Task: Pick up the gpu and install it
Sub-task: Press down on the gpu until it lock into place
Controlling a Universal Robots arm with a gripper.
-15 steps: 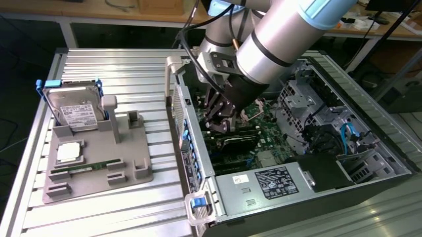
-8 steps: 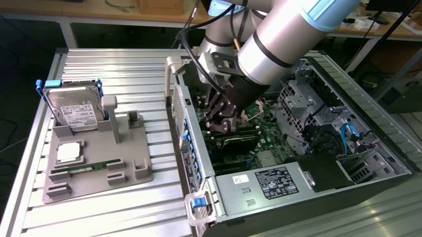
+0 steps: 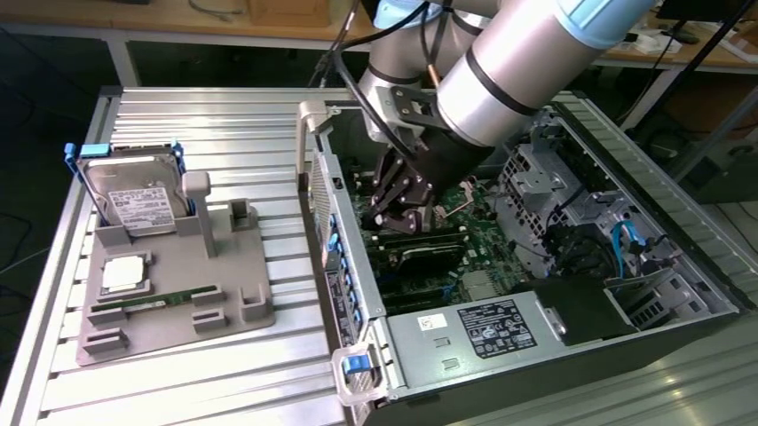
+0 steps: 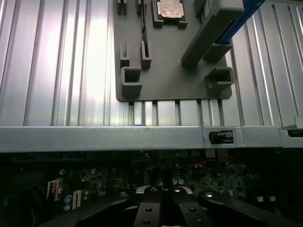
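Gripper (image 3: 397, 211) down inside the open PC case (image 3: 343, 266), fingers pinched fully together. Looks like the gpu (image 3: 427, 239) right under the tips, edge-on over the green mobo (image 3: 474, 257); can't tell if actually gripped. Prob light, stiff, fragile: thin dark board, so best held by the top edge, not the components. Further out, ribbed alu table (image 3: 213, 115) w/ matte grey plastic fixture (image 3: 177, 293) holding a silver HDD (image 3: 133, 200).
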